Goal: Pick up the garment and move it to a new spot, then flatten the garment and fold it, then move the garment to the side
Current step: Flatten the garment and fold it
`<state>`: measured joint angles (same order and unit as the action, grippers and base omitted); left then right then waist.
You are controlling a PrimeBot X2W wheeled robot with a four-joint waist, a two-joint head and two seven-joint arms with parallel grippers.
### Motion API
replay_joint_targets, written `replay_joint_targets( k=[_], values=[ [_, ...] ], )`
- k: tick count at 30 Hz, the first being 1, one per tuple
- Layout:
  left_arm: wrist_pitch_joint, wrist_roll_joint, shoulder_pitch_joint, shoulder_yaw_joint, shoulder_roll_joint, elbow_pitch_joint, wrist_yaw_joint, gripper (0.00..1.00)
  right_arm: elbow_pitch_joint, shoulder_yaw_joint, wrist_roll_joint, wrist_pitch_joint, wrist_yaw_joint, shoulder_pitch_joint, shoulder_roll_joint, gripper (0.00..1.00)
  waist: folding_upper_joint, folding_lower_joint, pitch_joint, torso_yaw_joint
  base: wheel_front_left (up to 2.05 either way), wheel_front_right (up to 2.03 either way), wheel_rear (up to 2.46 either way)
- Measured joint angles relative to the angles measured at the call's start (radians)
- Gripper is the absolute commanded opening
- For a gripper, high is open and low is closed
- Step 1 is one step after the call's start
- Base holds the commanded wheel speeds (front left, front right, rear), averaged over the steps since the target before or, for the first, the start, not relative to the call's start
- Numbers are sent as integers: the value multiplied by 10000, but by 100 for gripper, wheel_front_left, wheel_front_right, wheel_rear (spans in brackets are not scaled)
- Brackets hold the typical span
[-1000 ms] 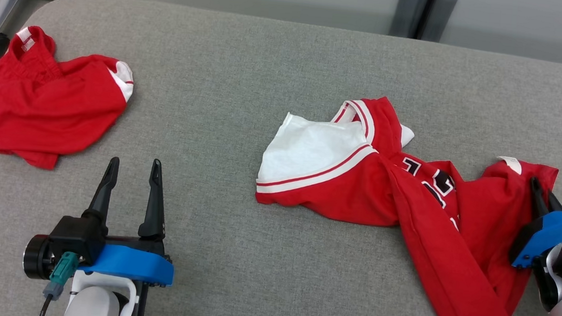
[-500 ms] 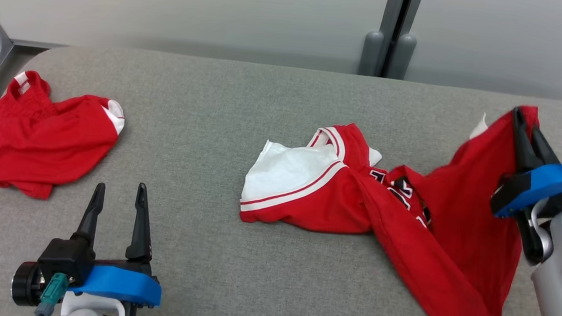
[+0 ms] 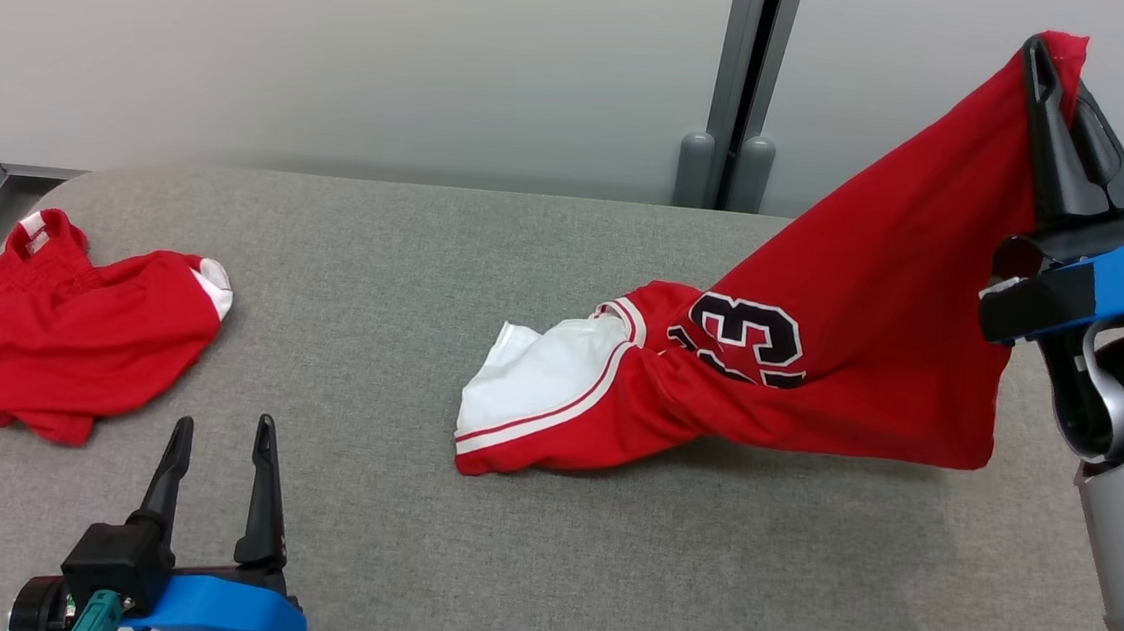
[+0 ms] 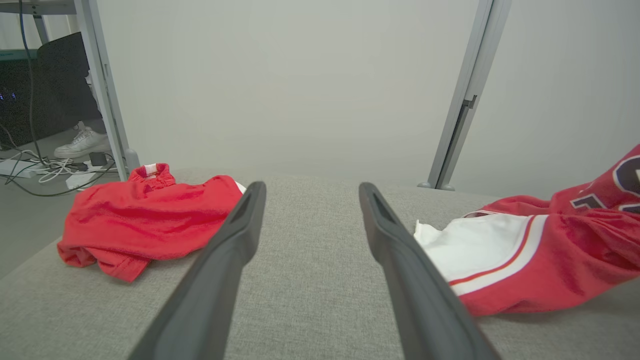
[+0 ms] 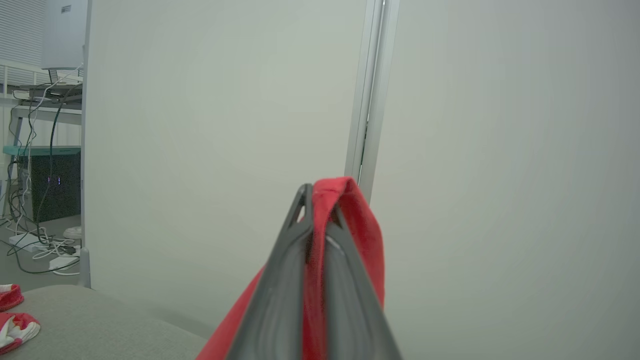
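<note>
Nearest, lower left: the left gripper [image 3: 225, 421] hangs over the grey table [image 3: 542, 575], fingers spread apart, nothing btwn them. Mid-table is the jersey [image 3: 853, 308]: red, w/ a white side panel, red-and-white trim and black numerals outlined in white. Its left end lies bunched on the table. The rest slopes up to the right, clear of the surface, w/ creases near the panel. Far left, well apart, red shorts [image 3: 78, 348] lie crumpled. Up at right, the right gripper [image 3: 1058, 64] is clamped tight on the jersey's top corner, against the pale wall [image 3: 342, 57].
</note>
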<state>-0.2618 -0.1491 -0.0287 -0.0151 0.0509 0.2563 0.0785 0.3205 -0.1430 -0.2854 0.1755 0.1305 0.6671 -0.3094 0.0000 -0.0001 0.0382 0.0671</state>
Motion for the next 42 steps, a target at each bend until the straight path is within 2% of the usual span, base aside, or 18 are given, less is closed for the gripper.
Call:
replay_joint_targets(
  k=[9,14,23,33,42],
  values=[
    [0,-21,90,59,-2,-115,-165,100,-1517,320,33,-878,0,-622,31,0,0,0,-126,-72,0,0,0],
    [0,-84,119,79,2,-176,-176,100,-2497,704,4,-1340,0,-968,267,0,0,0,-88,-108,0,0,0],
    [0,-92,121,134,0,-215,-205,100,-3289,1133,136,-1801,0,-2105,437,0,0,0,18,-218,0,0,0],
    [0,-48,-33,123,-2,-161,-59,100,-2894,1315,339,-1779,0,-2411,476,0,0,1,240,-250,0,0,0],
    [0,-82,-515,343,-2,-127,15,100,-1331,1436,711,-1505,0,-1503,98,0,0,2,776,191,0,0,0]
  ],
)
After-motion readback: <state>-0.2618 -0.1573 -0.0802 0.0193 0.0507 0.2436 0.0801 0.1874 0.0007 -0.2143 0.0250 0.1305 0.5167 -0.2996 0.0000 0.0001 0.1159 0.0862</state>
